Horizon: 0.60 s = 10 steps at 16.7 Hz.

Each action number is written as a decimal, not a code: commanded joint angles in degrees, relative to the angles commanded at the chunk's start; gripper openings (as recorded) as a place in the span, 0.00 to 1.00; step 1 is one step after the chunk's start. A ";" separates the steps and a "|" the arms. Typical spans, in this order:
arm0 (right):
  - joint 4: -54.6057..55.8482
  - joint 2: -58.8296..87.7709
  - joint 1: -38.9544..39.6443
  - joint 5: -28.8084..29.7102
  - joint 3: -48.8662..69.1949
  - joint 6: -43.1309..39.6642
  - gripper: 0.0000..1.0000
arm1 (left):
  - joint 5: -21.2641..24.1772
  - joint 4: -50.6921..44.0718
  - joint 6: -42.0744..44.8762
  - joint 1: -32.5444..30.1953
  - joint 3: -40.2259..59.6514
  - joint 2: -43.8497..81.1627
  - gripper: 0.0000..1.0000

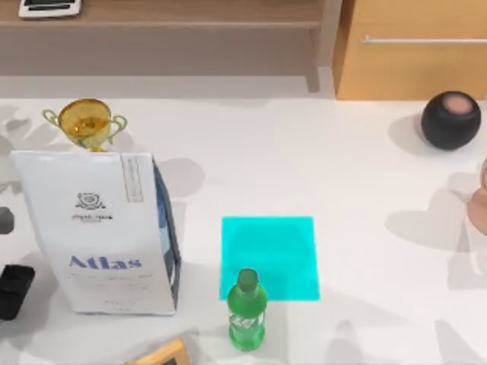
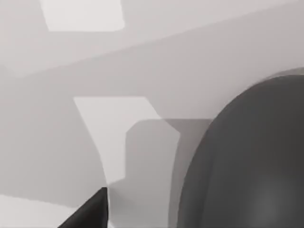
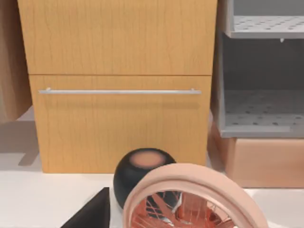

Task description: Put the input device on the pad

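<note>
- The white table carries everything; a wooden drawer cabinet stands behind its right part.
- A white Atlas bag stands upright on the left side.
- The cyan pad lies flat near the table's middle, well apart from the bag.
- A dark rounded body sits close under the left wrist camera on the pale surface. It may be the input device, but I cannot tell for sure.
- A black ball-shaped speaker sits far right, with a pink ring-shaped object just in front of it in the right wrist view.
- A green bottle stands upright at the pad's near left corner.
- A gold trophy stands behind the bag.
- A black item sits at the table's left edge, cut off by the frame.
- The left gripper shows as a dark tip near the rounded body; spread or pressed together, I cannot tell.
- The right gripper shows as a dark tip beside the speaker; its state cannot be told either.
</note>
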 joint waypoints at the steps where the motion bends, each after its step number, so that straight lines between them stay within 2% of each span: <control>1: 0.00 0.00 0.00 0.00 0.00 0.00 1.00 | 0.02 1.95 -0.01 -0.05 -1.13 1.05 1.00; 7: 0.00 0.00 0.00 0.00 0.00 0.00 1.00 | 0.04 4.15 -0.06 -0.14 -2.48 2.31 1.00; 10: 0.00 0.00 0.00 0.00 0.00 0.00 1.00 | 0.04 4.15 -0.06 -0.14 -2.48 2.31 0.77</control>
